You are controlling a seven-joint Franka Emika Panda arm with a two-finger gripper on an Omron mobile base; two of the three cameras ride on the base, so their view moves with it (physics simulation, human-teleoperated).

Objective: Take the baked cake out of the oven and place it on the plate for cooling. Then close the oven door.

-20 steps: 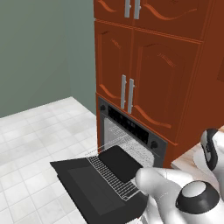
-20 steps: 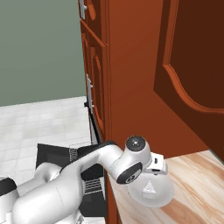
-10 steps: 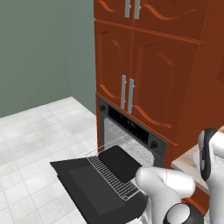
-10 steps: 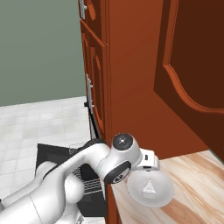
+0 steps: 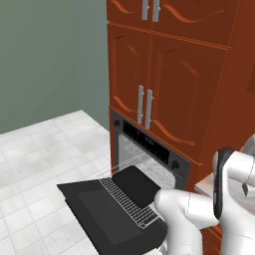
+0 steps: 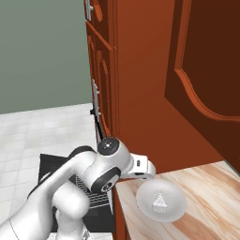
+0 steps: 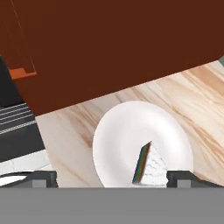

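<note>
The end effector (image 7: 109, 177) stands released, its two dark fingertips spread wide at the bottom of the hand view and holding nothing. Between them, slightly above, the baked cake (image 7: 148, 166) rests on the plate (image 7: 127, 131), a small wedge with a dark striped side and a pale face, sitting toward 5 o'clock of the plate's centre. In the right base view the cake (image 6: 160, 201) shows as a tiny pale wedge near the middle of the plate (image 6: 147, 206), which lies on the wooden tabletop (image 6: 206, 187) close to its back left corner.

So the placing looks done; by my judgement what remains is shutting the oven door (image 5: 107, 219), which lies folded down flat at 7 o'clock of the oven (image 5: 149, 154), with the wire rack (image 5: 132, 199) and a black tray (image 5: 137, 185) drawn out over it.

The risks sit there. If the door is swung up while the rack and tray still project, it would likely jam against them or knock the tray loose. The arm's elbow hangs close over the door and rack, so a wide swing down from the tabletop could clip them. The plate also lies near the tabletop's edge just beside the wrist; a careless retreat might nudge it, and the light wedge could tip.
</note>
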